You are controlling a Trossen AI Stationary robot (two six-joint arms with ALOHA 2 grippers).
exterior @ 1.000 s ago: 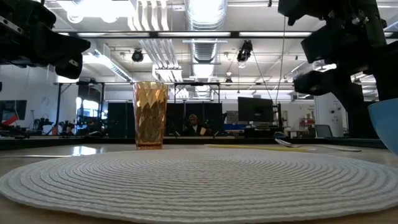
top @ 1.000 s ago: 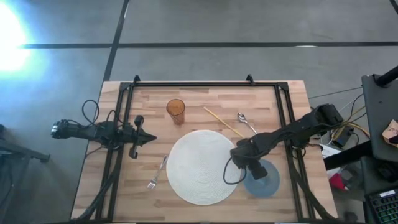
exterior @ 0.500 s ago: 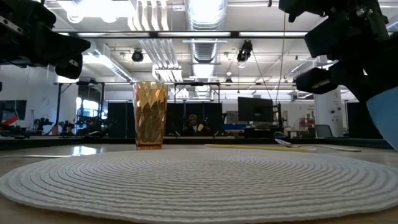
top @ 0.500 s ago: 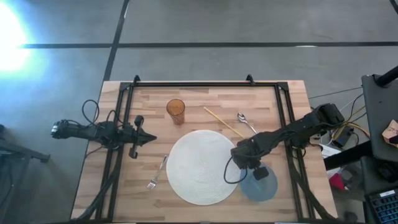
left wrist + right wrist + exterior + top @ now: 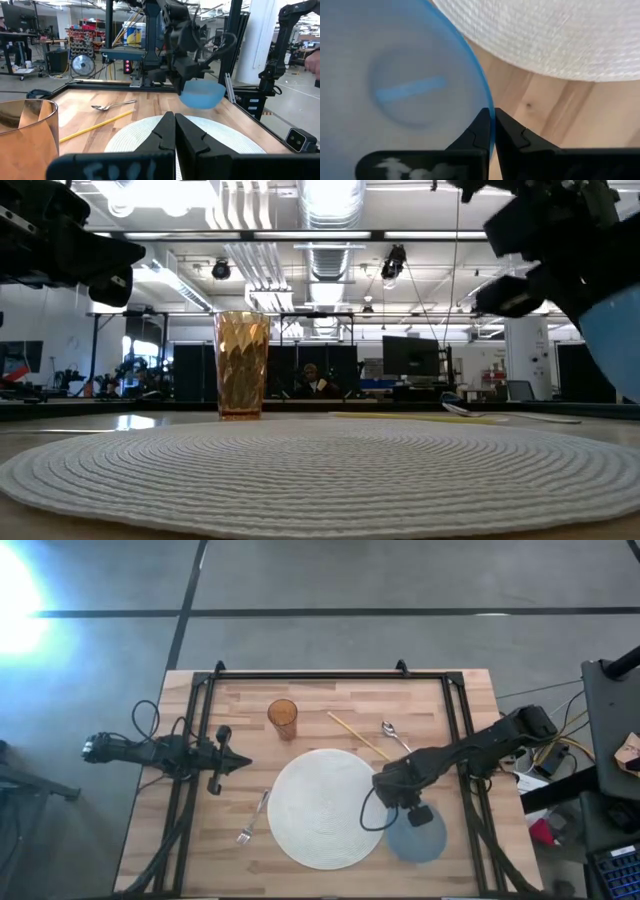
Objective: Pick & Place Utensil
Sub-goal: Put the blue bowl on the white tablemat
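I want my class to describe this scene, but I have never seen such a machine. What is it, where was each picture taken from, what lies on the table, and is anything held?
It is a robot with two dark arms, each ending in a two-finger gripper. One picture looks straight down on the table, one looks level across it, and two come from cameras on the wrists.

On the wood lie a white mat, an amber cup, a fork, a spoon and a yellow stick.

The right gripper is shut on the rim of a blue bowl and holds it clear of the table beside the mat. The left gripper waits shut at the table's left side, holding nothing.
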